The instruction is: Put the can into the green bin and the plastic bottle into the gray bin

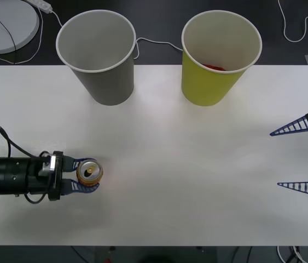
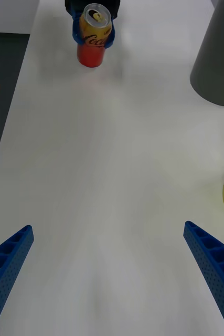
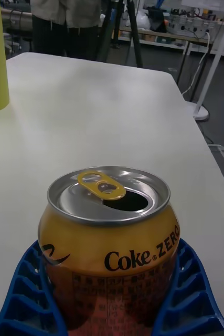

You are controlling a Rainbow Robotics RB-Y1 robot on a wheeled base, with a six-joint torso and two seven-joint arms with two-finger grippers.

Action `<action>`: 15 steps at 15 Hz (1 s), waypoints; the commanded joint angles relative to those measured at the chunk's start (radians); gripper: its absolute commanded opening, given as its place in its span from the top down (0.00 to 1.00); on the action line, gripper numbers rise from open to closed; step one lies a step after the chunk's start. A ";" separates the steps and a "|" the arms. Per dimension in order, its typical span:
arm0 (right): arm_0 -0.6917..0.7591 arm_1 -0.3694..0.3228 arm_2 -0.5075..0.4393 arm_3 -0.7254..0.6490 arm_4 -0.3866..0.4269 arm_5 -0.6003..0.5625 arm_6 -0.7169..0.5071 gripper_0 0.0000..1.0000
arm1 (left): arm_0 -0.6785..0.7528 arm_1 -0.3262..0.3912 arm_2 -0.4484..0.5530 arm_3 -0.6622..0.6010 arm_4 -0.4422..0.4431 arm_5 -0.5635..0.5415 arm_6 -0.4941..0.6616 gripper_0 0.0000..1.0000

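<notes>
Left claw [image 1: 86, 173] clamped on upright can [image 1: 89, 172] at near left of worktop [image 1: 186, 181], gray bin [image 1: 98, 55] and green bin [image 1: 219, 57] well beyond, right claw [image 1: 301, 158] spread wide, idle at right edge.

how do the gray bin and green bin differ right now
The gray bin is gray and stands on the robot's left; the green bin is yellow-green and stands to its right. The gray bin looks empty inside, while something red lies in the green bin. Both are large tapered paper cups with white rims, upright at the table's far edge.
</notes>
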 commanded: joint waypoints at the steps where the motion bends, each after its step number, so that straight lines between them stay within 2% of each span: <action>1: 0.000 0.000 0.000 0.000 0.000 0.000 0.000 0.00 | 0.001 0.047 0.040 -0.088 -0.071 0.000 0.138 1.00; 9: 0.000 0.000 0.000 0.000 0.000 0.000 0.000 0.00 | 0.003 0.156 0.206 -0.320 -0.239 0.003 0.571 1.00; 13: 0.000 0.000 0.000 0.000 0.000 0.000 0.000 0.00 | 0.003 0.239 0.235 -0.406 -0.251 0.032 0.756 1.00; 15: 0.000 0.000 0.000 0.000 0.000 0.000 0.000 0.00 | 0.003 0.317 0.241 -0.498 -0.251 0.045 0.876 1.00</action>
